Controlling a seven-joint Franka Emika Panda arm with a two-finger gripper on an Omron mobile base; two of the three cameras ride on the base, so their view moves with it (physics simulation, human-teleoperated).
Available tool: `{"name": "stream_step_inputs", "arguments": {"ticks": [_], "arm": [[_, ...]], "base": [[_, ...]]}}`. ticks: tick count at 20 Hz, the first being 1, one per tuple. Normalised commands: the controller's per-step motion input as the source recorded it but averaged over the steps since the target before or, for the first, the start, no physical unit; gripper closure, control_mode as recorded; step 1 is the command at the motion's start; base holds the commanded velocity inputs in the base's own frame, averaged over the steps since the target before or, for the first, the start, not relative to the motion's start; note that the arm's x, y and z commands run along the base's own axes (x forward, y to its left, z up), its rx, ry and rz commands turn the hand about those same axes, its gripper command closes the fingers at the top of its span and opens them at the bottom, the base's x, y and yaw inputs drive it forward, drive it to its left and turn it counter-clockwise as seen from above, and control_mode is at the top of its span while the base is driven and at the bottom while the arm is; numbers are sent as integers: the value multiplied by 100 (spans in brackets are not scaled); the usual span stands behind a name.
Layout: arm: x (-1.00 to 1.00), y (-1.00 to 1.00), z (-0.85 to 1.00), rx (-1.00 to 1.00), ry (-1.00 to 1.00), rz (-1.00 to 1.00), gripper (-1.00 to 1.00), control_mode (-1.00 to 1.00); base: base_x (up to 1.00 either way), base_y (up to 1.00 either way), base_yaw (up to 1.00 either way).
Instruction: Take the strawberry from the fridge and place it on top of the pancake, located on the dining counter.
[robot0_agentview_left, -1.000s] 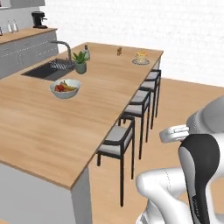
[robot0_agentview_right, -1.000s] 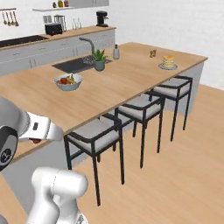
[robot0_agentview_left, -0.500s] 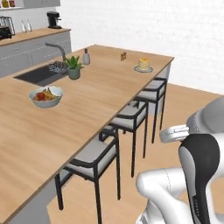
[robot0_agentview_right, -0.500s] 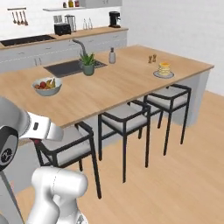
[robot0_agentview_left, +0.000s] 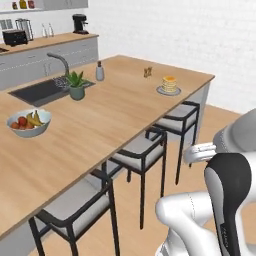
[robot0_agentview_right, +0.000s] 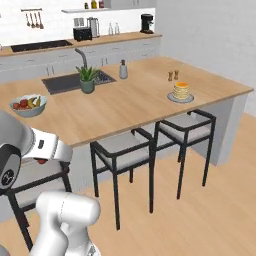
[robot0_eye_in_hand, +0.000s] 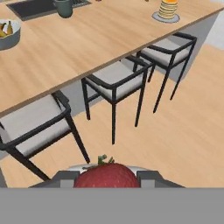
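In the hand view a red strawberry (robot0_eye_in_hand: 107, 175) with a green stem sits between my gripper's (robot0_eye_in_hand: 107, 177) two dark fingertips, which are shut on it, high over the wood floor in front of the stools. The pancake (robot0_agentview_left: 169, 84) (robot0_agentview_right: 181, 91) (robot0_eye_in_hand: 168, 8) is a small golden stack with an orange top on a round grey plate, near the far right end of the light-wood dining counter (robot0_agentview_left: 115, 115) (robot0_agentview_right: 125, 107) (robot0_eye_in_hand: 87, 39). My white arm rises at the lower right of the left base view and the lower left of the right base view. The fridge is out of view.
Three black-framed grey-seated stools (robot0_agentview_right: 125, 150) (robot0_agentview_left: 142, 152) (robot0_eye_in_hand: 116, 83) line the counter's near side. On the counter are a fruit bowl (robot0_agentview_left: 28, 122) (robot0_agentview_right: 27, 105), a potted plant (robot0_agentview_left: 76, 85) (robot0_agentview_right: 87, 80), a sink (robot0_agentview_right: 70, 82), a soap bottle (robot0_agentview_right: 123, 70) and shakers (robot0_agentview_right: 172, 76). A wall counter with appliances (robot0_agentview_right: 82, 34) runs behind.
The fruit bowl has shifted left and the pancake end of the counter has come nearer: the base has driven along the counter. The strawberry stays gripped.
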Motion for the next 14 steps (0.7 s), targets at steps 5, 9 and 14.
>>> {"name": "stream_step_inputs", "arguments": {"ticks": [5,9,14], "arm": [[0,0,0,0,0,0,100,100],[0,0,0,0,0,0,100,100],[0,0,0,0,0,0,100,100]], "base": [[58,-100,30],[60,-100,30],[49,-100,27]]}}
